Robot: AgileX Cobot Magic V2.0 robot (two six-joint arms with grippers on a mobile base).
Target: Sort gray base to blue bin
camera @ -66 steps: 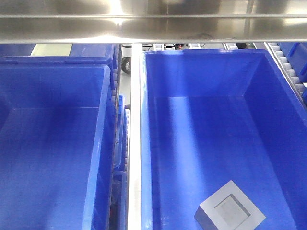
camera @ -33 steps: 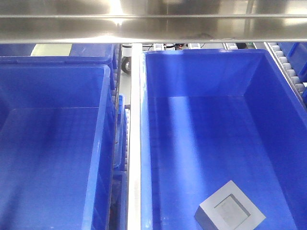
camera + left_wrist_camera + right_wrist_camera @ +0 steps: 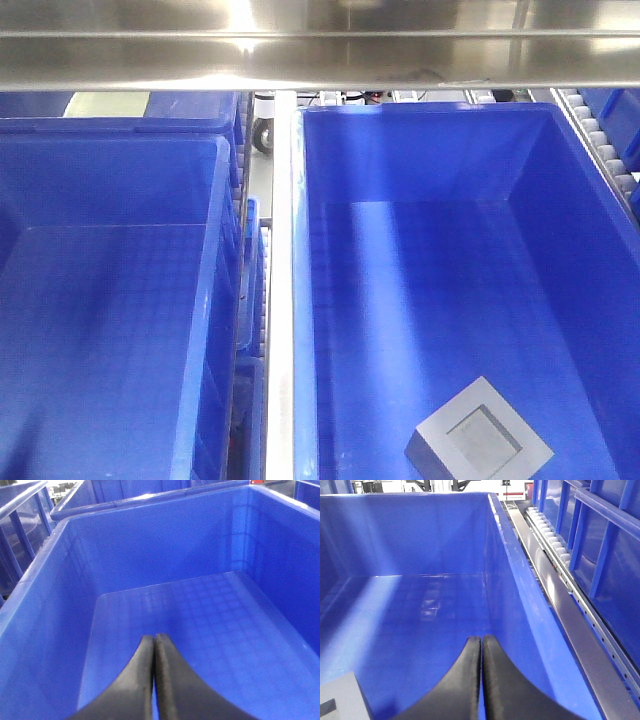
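A brushed steel beam point(image 3: 320, 45) is seen across the top, with bright overhead light reflected in it. A vertical metal rail point(image 3: 282, 290) is set between 2 crates. A roller conveyor track point(image 3: 555, 550) is lined along the right side. A caster wheel point(image 3: 263, 135) is glimpsed on pale flooring behind.

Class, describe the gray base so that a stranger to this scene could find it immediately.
Start at the metal rail between the two big blue bins. In the blue bin right of it, look at the floor's near corner. The gray base lies there, the only gray thing, with a shallow square recess facing up.
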